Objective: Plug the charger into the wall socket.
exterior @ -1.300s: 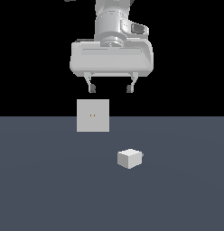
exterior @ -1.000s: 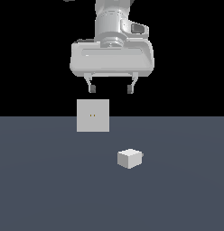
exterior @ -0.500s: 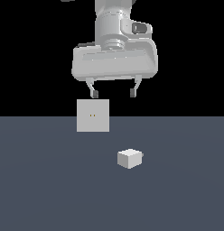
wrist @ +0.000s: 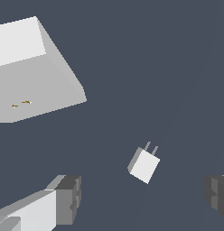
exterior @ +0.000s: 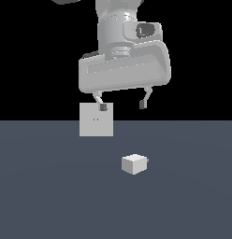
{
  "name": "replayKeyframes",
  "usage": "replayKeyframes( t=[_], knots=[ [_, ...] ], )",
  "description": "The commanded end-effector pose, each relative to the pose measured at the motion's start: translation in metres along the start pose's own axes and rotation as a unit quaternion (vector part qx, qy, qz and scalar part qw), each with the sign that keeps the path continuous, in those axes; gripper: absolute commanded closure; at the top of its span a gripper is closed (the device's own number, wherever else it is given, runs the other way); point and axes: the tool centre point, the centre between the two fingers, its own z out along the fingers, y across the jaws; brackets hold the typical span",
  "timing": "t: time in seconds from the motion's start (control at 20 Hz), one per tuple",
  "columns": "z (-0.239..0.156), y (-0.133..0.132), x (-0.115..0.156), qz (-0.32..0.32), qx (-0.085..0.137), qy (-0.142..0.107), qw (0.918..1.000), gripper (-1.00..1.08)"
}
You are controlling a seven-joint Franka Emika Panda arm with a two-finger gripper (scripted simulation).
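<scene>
The charger (exterior: 134,164) is a small off-white cube lying on the dark floor, with tiny dark prongs on the side toward the exterior view's right. In the wrist view the charger (wrist: 144,165) shows two prongs pointing away from the fingers. The wall socket (exterior: 96,119) is an upright light-grey square plate with two yellowish holes, to the exterior view's left of the charger; it also shows in the wrist view (wrist: 37,85). My gripper (exterior: 122,105) hangs open and empty well above the charger, one fingertip (exterior: 103,107) overlapping the socket's top edge in the exterior view.
A flat dark grey floor (exterior: 52,196) spreads under everything, against a black background.
The gripper has come lower and shifted slightly to the exterior view's right. Charger and socket have not moved.
</scene>
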Motion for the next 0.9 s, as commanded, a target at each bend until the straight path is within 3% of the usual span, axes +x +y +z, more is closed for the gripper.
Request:
replayKeyframes(
  t=[0.0, 0.4, 0.85],
  knots=[
    [0.006, 0.003, -0.003, 0.024, -0.004, 0.012, 0.9996, -0.92],
    [0.022, 0.011, -0.010, 0.092, -0.015, 0.046, 0.9946, -0.92],
    [0.040, 0.019, -0.016, 0.161, -0.028, 0.082, 0.9832, -0.92]
  ],
)
